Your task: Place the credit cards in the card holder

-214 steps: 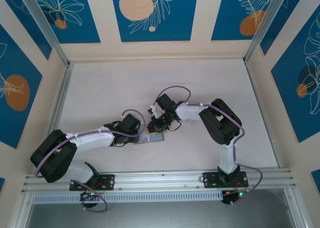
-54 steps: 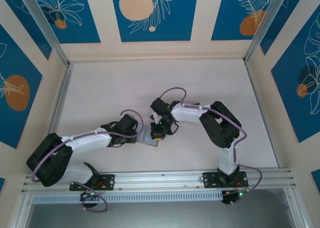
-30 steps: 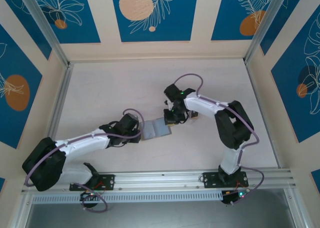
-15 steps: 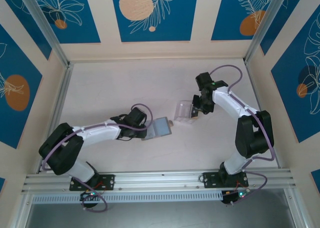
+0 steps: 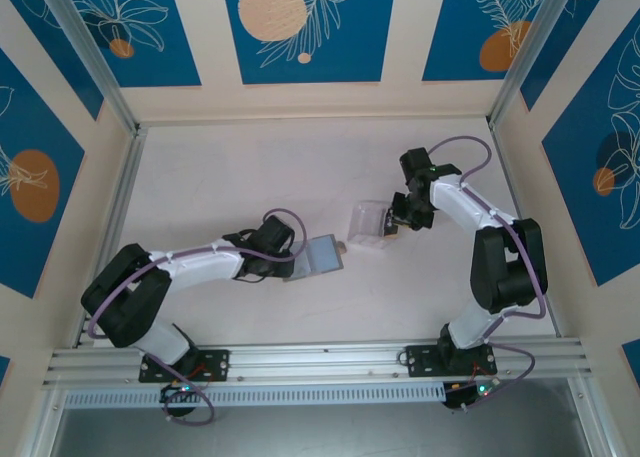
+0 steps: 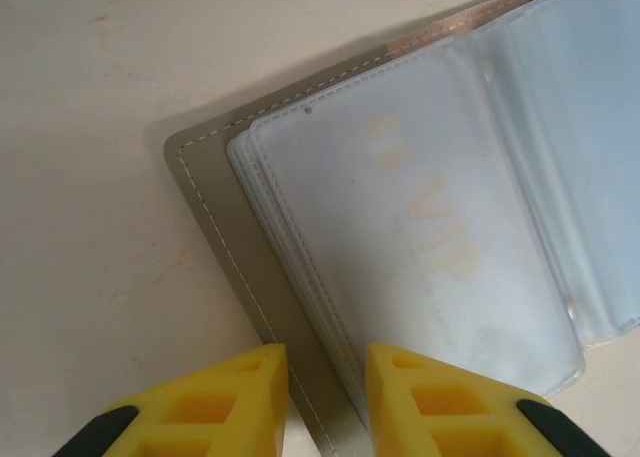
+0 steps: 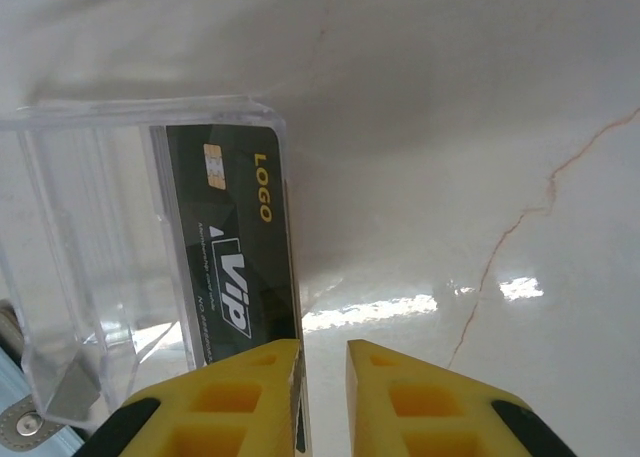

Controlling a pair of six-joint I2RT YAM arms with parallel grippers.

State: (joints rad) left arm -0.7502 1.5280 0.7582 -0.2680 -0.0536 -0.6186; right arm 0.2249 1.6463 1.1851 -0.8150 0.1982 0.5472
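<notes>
The grey card holder (image 5: pixel 325 254) lies open and flat on the table, its frosted sleeves (image 6: pixel 440 227) up, with a faint VIP card showing through the top one. My left gripper (image 5: pixel 290 261) is at the holder's left edge. In the left wrist view its jaws (image 6: pixel 327 362) stand partly open over the grey cover (image 6: pixel 200 172) and the sleeve stack. A black credit card (image 7: pixel 235 257) printed LOGO and VIP stands inside a clear plastic box (image 5: pixel 365 222), against the box's right wall. My right gripper (image 5: pixel 394 222) is at that wall, its jaws (image 7: pixel 323 352) narrowly open, bare table between them.
The clear box (image 7: pixel 90 227) looks empty apart from the black card. Cream walls with blue panels (image 5: pixel 305 27) enclose the table on three sides. Metal rails (image 5: pixel 320 355) run along the near edge by the arm bases.
My right arm has swung away from the holder, back and to the right, and now sits at the clear box. The left gripper shifted slightly right along with the holder.
</notes>
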